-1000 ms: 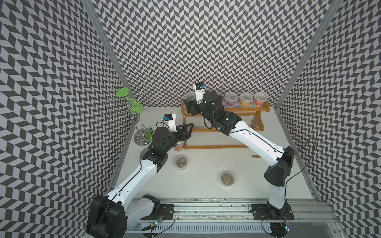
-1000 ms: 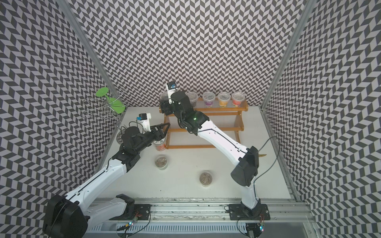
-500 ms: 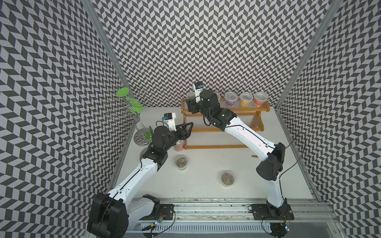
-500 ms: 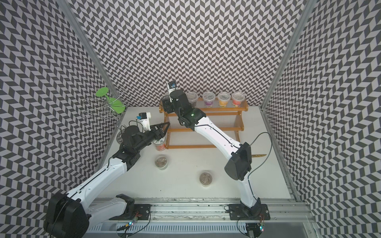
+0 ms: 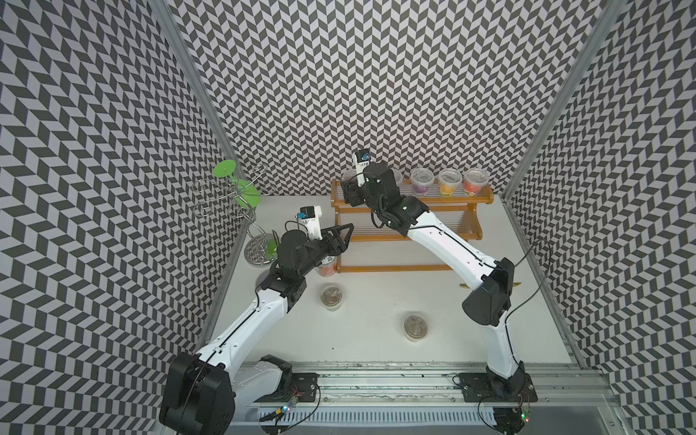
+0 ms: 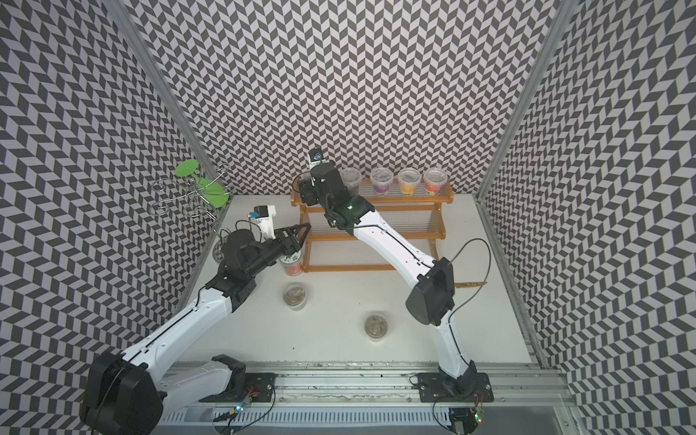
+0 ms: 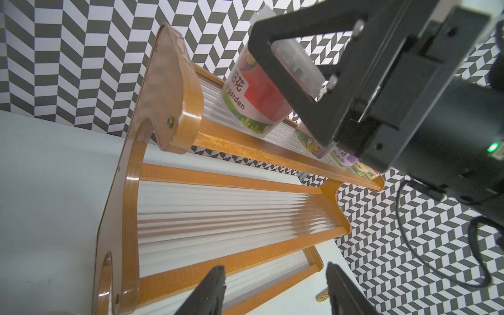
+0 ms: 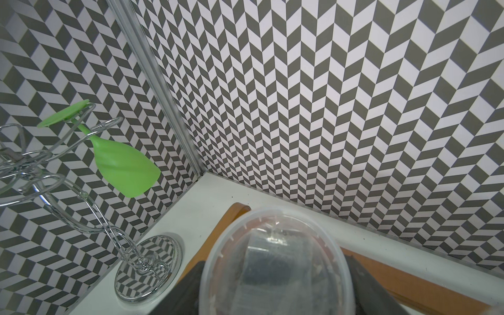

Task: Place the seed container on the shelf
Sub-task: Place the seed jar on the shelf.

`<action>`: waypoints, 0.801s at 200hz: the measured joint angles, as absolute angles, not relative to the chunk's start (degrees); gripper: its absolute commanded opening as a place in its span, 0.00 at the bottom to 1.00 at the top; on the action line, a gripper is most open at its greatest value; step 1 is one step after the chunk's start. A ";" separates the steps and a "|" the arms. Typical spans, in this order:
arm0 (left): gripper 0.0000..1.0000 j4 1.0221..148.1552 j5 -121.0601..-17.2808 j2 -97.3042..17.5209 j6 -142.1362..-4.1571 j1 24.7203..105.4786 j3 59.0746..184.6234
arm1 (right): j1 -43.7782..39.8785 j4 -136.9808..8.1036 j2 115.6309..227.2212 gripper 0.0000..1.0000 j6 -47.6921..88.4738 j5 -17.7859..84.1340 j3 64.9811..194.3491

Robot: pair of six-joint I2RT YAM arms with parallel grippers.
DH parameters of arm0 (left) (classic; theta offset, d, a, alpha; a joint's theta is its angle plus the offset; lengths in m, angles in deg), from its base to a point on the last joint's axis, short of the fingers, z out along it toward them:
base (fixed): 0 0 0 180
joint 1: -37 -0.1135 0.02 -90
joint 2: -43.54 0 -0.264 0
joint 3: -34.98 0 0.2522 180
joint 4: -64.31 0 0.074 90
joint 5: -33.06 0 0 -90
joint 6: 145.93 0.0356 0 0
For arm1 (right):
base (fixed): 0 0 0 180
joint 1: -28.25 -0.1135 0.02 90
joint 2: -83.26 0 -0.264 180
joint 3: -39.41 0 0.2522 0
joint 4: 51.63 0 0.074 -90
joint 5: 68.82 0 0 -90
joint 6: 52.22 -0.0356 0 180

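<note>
Up top, right pincer [image 8: 278, 283] clamped on round clear-lidded seed container [image 7: 256, 95] at ribbed orange-framed shelf [image 7: 218, 177]; left pincer [image 7: 275, 293] apart

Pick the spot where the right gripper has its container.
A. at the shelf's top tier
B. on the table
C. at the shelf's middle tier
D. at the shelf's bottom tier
A: the left wrist view shows the container at one end of the shelf's top tier, and the right wrist view shows the right gripper closed round it.
</note>
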State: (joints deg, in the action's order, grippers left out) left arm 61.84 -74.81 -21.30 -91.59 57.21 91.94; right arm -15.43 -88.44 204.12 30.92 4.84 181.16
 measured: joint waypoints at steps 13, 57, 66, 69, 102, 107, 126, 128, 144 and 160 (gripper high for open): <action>0.63 61.84 -74.85 -21.30 -91.61 57.21 91.94 | -15.43 -88.53 204.12 0.76 30.92 4.82 181.16; 0.63 61.82 -74.90 -21.30 -91.63 57.21 91.94 | -15.43 -88.61 204.10 0.79 30.95 4.44 181.11; 0.63 61.82 -74.94 -21.30 -91.63 57.21 91.94 | -15.43 -88.63 204.10 0.79 30.95 4.44 181.09; 0.63 61.82 -74.96 -21.30 -91.63 57.21 91.94 | -15.43 -88.63 204.10 0.79 30.97 4.44 181.07; 0.63 61.82 -75.33 -21.30 -91.65 57.21 91.94 | -15.43 -88.68 204.03 0.83 31.12 4.47 181.05; 0.63 61.82 -75.40 -21.30 -91.65 57.21 91.94 | -15.43 -88.68 204.03 0.83 31.16 4.49 181.05; 0.63 61.82 -75.73 -21.30 -91.67 57.21 91.94 | -15.43 -88.66 204.01 0.83 31.19 4.51 181.05; 0.63 61.82 -75.73 -21.30 -91.70 57.21 91.94 | -15.43 -88.68 204.01 0.82 31.19 4.51 181.05; 0.63 61.82 -75.88 -21.30 -91.83 57.21 91.94 | -15.43 -88.66 203.90 0.82 31.23 4.55 180.98; 0.63 61.82 -75.95 -21.30 -91.87 57.21 91.94 | -15.43 -88.66 203.68 0.80 31.25 4.71 180.90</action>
